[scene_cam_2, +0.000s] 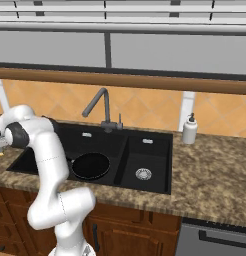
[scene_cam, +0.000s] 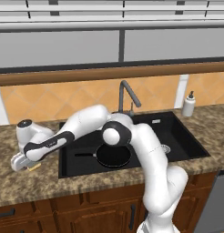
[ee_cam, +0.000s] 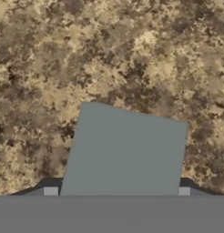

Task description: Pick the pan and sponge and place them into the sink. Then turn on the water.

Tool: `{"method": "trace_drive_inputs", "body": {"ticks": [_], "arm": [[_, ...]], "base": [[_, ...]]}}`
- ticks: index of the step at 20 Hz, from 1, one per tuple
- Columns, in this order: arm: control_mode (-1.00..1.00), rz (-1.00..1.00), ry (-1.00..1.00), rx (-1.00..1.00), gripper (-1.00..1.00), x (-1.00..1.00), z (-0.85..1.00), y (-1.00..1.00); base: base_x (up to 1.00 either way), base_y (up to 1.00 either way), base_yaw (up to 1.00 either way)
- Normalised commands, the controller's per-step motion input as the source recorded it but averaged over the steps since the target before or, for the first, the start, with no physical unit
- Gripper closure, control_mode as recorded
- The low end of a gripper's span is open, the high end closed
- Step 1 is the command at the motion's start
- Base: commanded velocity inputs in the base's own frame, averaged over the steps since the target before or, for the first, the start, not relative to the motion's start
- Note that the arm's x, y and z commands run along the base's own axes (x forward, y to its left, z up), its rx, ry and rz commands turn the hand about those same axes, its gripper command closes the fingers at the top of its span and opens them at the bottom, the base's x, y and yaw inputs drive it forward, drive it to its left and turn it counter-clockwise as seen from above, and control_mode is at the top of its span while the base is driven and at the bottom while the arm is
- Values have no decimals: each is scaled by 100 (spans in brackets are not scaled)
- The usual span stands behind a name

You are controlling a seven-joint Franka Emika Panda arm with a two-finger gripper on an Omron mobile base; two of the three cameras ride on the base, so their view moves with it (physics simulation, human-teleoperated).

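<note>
The hand view looks straight down at the speckled brown tabletop [ee_cam: 132, 54]. The grey-blue face of the sponge [ee_cam: 125, 152] lies flat there, and the two dark fingertips [ee_cam: 51, 191] stand one at each side of it, right by its edges. I cannot tell if they touch it yet, so the hand [ee_cam: 117, 192] looks spread about as wide as the sponge.

The left base view shows what the hand view does not. The white arm reaches far to the left, and the hand [scene_cam: 23, 164] is low over the tabletop [scene_cam: 36, 182], left of the sink [scene_cam: 186, 136]. A little yellow bit of the sponge [scene_cam: 33, 167] peeks out under it. The arm's elbow covers part of the sink here.

In this view the pan [scene_cam: 113, 155] lies inside the big basin, with its thin handle pointing left. The dark faucet [scene_cam: 127, 93] stands behind the sink, and a white soap bottle [scene_cam: 189, 104] stands on the tabletop to the right.

The right base view shows the sink [scene_cam_2: 150, 185] from the other side. The pan [scene_cam_2: 90, 166] sits in the big basin, and the small basin beside it has a round silver drain [scene_cam_2: 143, 174]. The faucet [scene_cam_2: 101, 107] and the soap bottle [scene_cam_2: 189, 130] show here too. The arm hides the pan's left side and the hand is cut off at the left edge.
</note>
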Motion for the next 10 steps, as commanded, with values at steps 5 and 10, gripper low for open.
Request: {"method": "trace_drive_inputs", "body": {"ticks": [5,10], "arm": [[-100,0,0,0,100,-7,-33,-27],[-100,-8,0,0,100,-38,4,-45]], "base": [[0,0,0],[0,0,0]]}}
